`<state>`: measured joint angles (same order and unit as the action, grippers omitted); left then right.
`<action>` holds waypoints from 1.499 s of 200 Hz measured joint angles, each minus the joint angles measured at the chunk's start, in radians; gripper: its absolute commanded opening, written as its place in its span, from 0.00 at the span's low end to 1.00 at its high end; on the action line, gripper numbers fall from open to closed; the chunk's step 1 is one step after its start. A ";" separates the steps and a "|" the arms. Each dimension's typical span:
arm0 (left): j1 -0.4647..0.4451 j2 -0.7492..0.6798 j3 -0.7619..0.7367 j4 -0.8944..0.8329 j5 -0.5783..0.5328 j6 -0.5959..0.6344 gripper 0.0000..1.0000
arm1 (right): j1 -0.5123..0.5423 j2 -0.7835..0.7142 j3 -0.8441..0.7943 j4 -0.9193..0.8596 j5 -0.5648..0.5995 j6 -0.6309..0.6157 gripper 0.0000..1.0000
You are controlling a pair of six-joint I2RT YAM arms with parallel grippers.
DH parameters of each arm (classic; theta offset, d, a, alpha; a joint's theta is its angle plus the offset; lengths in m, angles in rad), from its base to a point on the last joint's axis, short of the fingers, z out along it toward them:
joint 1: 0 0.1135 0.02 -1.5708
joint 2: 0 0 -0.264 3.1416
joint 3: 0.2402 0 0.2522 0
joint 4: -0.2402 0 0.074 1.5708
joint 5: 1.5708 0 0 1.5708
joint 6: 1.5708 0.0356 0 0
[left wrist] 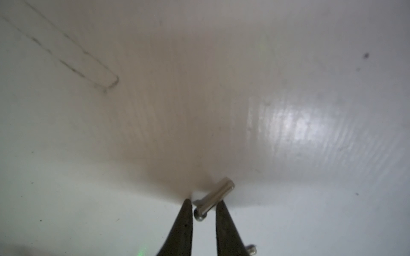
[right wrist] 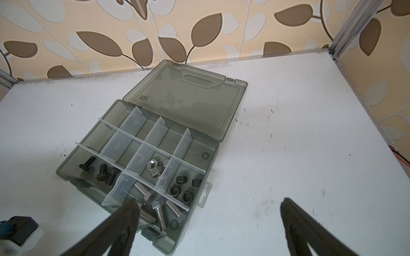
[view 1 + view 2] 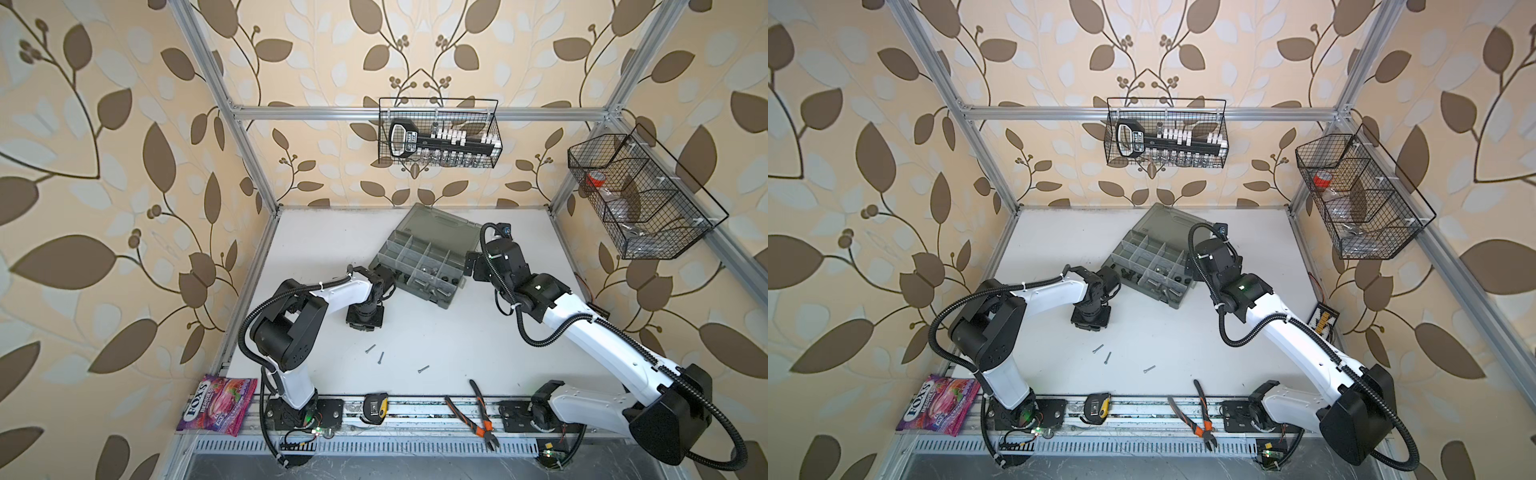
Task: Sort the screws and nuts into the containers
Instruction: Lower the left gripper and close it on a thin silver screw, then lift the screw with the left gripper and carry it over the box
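Nearest, on the front rail, sit a sweets bag (image 3: 218, 409), a tape measure (image 3: 376, 408) and orange-handled pliers (image 3: 483, 428). Just beyond them, three thin screws (image 3: 381, 358) lie flat on the white bench (image 3: 457, 353), each on its own slant. They are well apart from the box and not yet sorted.

Left of centre, the left claw (image 1: 203, 200) points straight down at the bench, a stance that lets its tips bracket something tiny. Its jaws are drawn close together onto a silver screw (image 1: 214, 195), which looks to touch both fingers (image 1: 182, 226). That screw lies at bench level with its long axis skewed across the gap rather than square to it. Its head is toward the wrist camera and its tip points away. I judge that so slanted a pinch could let it swivel. A second screw (image 1: 251, 248) peeks out beside one finger.

Further right, the organiser (image 2: 112, 114) has its lid (image 2: 188, 99) folded flat back, so the compartments open upward for drops from above. Black bolts (image 2: 104, 175), silver nuts (image 2: 155, 169), black nuts (image 2: 182, 188) and silver hex bolts (image 2: 158, 212) each fill their own compartment, lying at mixed angles. Near its right edge the right claw (image 2: 209, 200) hangs spread wide and empty, probably waiting clear of the left arm.
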<state>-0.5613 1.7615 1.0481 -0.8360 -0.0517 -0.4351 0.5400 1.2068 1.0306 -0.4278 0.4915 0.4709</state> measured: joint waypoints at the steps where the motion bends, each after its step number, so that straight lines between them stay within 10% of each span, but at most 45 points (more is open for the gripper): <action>1: 0.000 0.000 0.000 0.000 0.000 0.000 0.20 | 0.000 0.000 0.000 0.000 0.000 0.000 1.00; 138: 0.000 0.042 0.048 -0.019 0.019 0.019 0.00 | 0.000 0.000 0.000 -0.001 -0.001 0.004 1.00; 300: 0.000 0.006 0.018 0.026 0.019 0.009 0.00 | 0.000 -0.007 0.000 -0.001 -0.001 0.008 1.00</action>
<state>-0.5613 1.7676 1.0657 -0.8097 -0.0326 -0.4259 0.5400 1.1999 1.0306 -0.4286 0.4904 0.4793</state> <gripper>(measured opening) 0.048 0.995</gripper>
